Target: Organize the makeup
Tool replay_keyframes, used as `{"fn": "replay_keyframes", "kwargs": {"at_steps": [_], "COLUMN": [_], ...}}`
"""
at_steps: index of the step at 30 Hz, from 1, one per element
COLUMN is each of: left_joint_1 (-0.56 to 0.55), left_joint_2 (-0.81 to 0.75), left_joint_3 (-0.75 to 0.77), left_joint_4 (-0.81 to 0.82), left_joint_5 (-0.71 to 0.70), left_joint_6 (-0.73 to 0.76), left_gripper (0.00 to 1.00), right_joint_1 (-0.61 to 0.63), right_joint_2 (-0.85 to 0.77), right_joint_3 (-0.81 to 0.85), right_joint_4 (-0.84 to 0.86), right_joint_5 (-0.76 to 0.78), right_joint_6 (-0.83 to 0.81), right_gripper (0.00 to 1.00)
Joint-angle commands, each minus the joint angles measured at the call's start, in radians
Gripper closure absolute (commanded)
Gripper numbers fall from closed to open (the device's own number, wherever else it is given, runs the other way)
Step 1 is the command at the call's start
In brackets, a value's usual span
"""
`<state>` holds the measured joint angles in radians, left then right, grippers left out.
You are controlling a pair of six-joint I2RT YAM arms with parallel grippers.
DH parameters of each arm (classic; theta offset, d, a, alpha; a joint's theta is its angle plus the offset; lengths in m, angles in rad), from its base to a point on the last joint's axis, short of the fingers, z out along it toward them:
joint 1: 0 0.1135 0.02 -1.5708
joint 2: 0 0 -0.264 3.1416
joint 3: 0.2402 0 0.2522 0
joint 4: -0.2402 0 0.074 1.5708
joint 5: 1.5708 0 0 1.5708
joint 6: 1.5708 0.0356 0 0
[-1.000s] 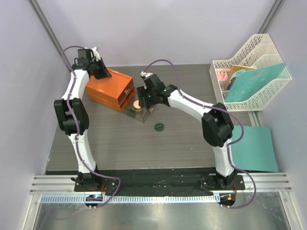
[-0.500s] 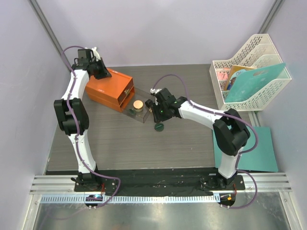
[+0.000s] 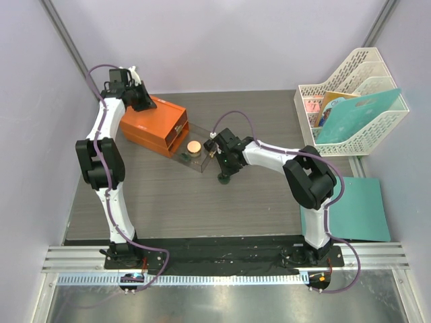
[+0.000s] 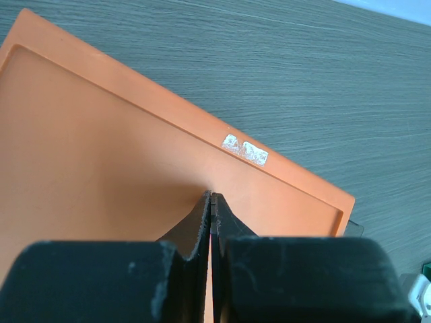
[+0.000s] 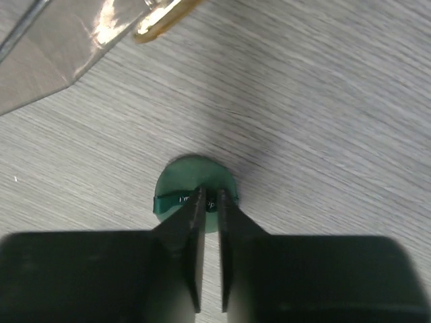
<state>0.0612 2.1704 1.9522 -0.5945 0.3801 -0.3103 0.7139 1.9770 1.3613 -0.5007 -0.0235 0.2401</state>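
Observation:
A dark green round disc (image 5: 192, 176) of the makeup lies on the grey wood table, also small in the top view (image 3: 224, 178). My right gripper (image 5: 210, 196) hangs right over it, jaws a narrow gap apart, tips against the disc's lettered side band; whether they grip it does not show. A tan-lidded round jar (image 3: 194, 147) sits in the clear pulled-out drawer (image 3: 190, 160) of the orange box (image 3: 151, 124). My left gripper (image 4: 212, 195) is shut and empty, its tips resting on the orange box's top (image 4: 101, 148).
A white file rack (image 3: 353, 101) with a teal folder stands at the back right. A teal mat (image 3: 357, 208) lies at the right edge. The clear drawer's corner (image 5: 47, 60) and its gold-coloured handle are just beyond the disc.
My right gripper moved from above the clear drawer down and right onto the green disc, its jaws narrowing on the way. The left arm stayed still.

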Motion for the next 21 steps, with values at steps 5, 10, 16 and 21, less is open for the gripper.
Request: {"fn": "replay_keyframes", "kwargs": {"at_steps": [5, 10, 16, 21], "left_joint_1": [0.005, 0.006, 0.005, 0.005], "left_joint_2": [0.215, 0.216, 0.218, 0.22], "left_joint_3": [-0.2, -0.199, -0.199, -0.197], "left_joint_4": [-0.548, -0.55, -0.547, -0.55], "left_joint_5": [-0.181, -0.181, -0.175, -0.175], "left_joint_6": [0.086, 0.085, 0.083, 0.085], "left_gripper": [1.0, 1.0, 1.0, 1.0], "right_joint_1": [0.004, -0.017, -0.018, -0.018], "right_joint_2": [-0.01, -0.095, -0.103, -0.049], "right_joint_3": [-0.008, 0.037, 0.2, 0.355], "right_joint_4": [-0.048, -0.044, -0.044, -0.042], "right_joint_5": [0.074, 0.126, 0.126, 0.09], "right_joint_6": [0.022, 0.039, 0.024, 0.019], "right_gripper": [0.99, 0.99, 0.99, 0.99]}}
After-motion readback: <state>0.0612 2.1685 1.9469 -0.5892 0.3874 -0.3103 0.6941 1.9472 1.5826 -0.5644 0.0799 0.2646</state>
